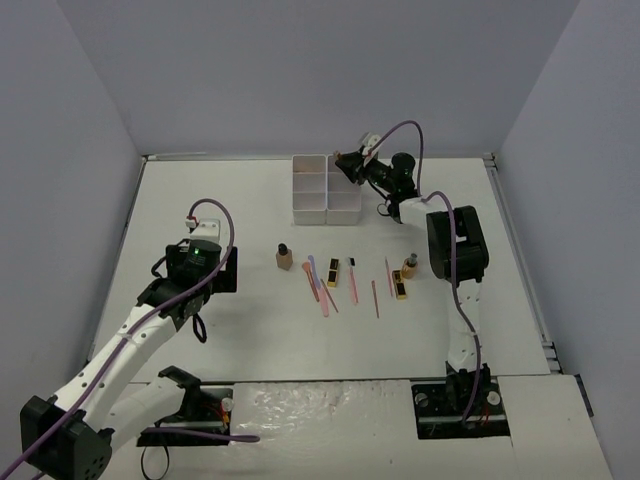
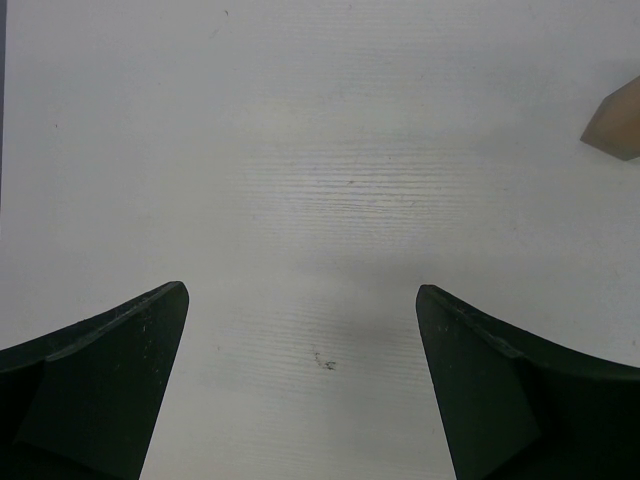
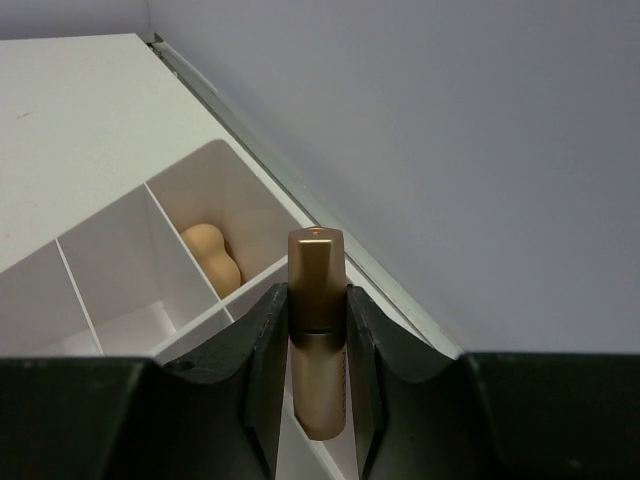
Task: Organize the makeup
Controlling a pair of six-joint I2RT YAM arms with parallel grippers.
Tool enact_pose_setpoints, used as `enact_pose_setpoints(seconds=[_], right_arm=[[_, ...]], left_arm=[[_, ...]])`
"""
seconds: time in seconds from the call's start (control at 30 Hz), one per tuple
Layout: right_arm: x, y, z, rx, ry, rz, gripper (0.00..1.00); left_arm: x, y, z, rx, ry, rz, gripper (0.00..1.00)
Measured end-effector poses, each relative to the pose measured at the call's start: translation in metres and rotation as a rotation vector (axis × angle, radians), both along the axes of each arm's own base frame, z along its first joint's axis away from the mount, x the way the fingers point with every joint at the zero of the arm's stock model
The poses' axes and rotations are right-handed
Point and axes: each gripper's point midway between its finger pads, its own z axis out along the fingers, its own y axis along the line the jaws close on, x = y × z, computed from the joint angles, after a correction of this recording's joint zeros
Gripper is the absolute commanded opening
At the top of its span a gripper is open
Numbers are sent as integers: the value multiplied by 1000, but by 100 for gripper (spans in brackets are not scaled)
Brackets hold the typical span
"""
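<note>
bottle (image 3: pixel 316 262), tan and smooth, sits pinched between the two black fingers of the right gripper (image 3: pixel 316 296), which is clenched on its sides. the right gripper holds it up over the far right part of the white box (image 3: pixel 110 250), close to the back wall. i cannot tell which hole of the box it is over. one peach sponge (image 3: pixel 212 256) lies in the corner hole of the box, to the left of the held bottle. the left gripper (image 2: pixel 300 295) is wide open and holds nothing. it hangs over the bare white table (image 1: pixel 200 200), on the left side. on the table in front of the box stand a second bottle (image 1: pixel 285 257) with a black cap and, far off to the right, a third bottle (image 1: pixel 408 266). between them lie thin sticks (image 1: pixel 322 290) and two black and gold tubes (image 1: pixel 333 272), spread out in a loose row.
</note>
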Motion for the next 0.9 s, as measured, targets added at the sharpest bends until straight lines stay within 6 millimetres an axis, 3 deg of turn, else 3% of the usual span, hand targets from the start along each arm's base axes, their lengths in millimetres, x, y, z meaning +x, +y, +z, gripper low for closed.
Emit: enact_pose_setpoints(seconds=[0.13, 0.37, 0.53, 0.67, 0.77, 0.9], right_arm=[[2, -1, -14, -5, 25, -7, 29], [-1, -3, -11, 4, 25, -22, 52], [-9, -7, -7, 15, 51, -40, 52], [-21, -13, 10, 25, 85, -90, 50], [-33, -24, 32, 13, 142, -196, 58], [-62, -13, 89, 10, 191, -337, 61]], left_arm=[[0, 0, 0, 2, 0, -1, 97], [0, 0, 0, 2, -1, -2, 97], [1, -1, 1, 1, -5, -4, 97], [1, -1, 1, 1, -6, -5, 97], [1, -1, 1, 0, -8, -5, 97], [2, -1, 3, -4, -17, -4, 97]])
